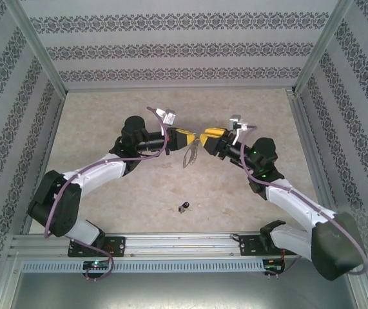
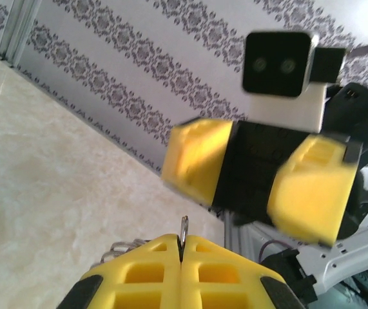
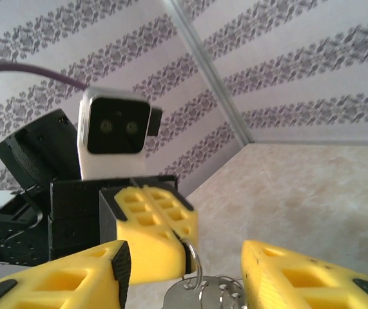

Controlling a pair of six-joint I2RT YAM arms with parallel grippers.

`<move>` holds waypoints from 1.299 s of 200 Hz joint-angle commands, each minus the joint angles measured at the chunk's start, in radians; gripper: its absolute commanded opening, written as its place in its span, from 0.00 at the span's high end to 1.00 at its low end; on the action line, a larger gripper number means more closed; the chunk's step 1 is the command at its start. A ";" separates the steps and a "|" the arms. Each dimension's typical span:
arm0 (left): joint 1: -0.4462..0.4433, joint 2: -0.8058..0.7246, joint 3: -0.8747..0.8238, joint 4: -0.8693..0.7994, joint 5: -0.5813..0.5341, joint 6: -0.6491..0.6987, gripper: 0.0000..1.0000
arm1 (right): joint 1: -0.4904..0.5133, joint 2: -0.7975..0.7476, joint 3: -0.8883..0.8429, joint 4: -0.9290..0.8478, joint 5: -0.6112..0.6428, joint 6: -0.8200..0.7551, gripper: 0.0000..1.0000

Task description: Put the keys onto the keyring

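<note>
The left gripper (image 1: 194,138) and right gripper (image 1: 203,136) meet tip to tip above the middle of the table (image 1: 106,116), both raised off its surface. The left gripper's 2 yellow fingers are pressed together, clamped on the keyring (image 1: 191,153), which hangs down from them as a thin grey loop between the 2 grippers. In the left wrist view the left gripper (image 2: 181,241) pinches a thin metal edge of the keyring (image 2: 184,226) that sticks up from the seam between its fingers. The right gripper's jaws stand apart. In the right wrist view the right gripper (image 3: 185,257) has 1 finger on each side of the keyring (image 3: 194,256), near it but with a gap on both sides, and flat silver pieces hang below the ring. The key (image 1: 184,206), tiny and black-headed, lies alone on the table well apart from both grippers, toward the near edge, roughly below where they meet.
</note>
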 commanded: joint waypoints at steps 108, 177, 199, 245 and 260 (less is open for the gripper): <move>-0.011 0.003 0.349 -0.865 0.094 0.668 1.00 | -0.053 -0.126 0.031 -0.294 -0.222 -0.085 0.51; -0.013 0.021 0.401 -0.992 0.118 0.752 1.00 | -0.010 0.003 0.114 -0.295 -0.291 -0.129 0.54; -0.014 0.025 0.406 -1.002 0.119 0.757 1.00 | 0.011 0.037 0.135 -0.290 -0.283 -0.134 0.55; -0.016 0.021 0.408 -1.010 0.124 0.762 1.00 | 0.031 0.067 0.153 -0.290 -0.268 -0.145 0.59; -0.016 0.021 0.408 -1.010 0.125 0.764 1.00 | 0.034 0.070 0.151 -0.290 -0.268 -0.147 0.60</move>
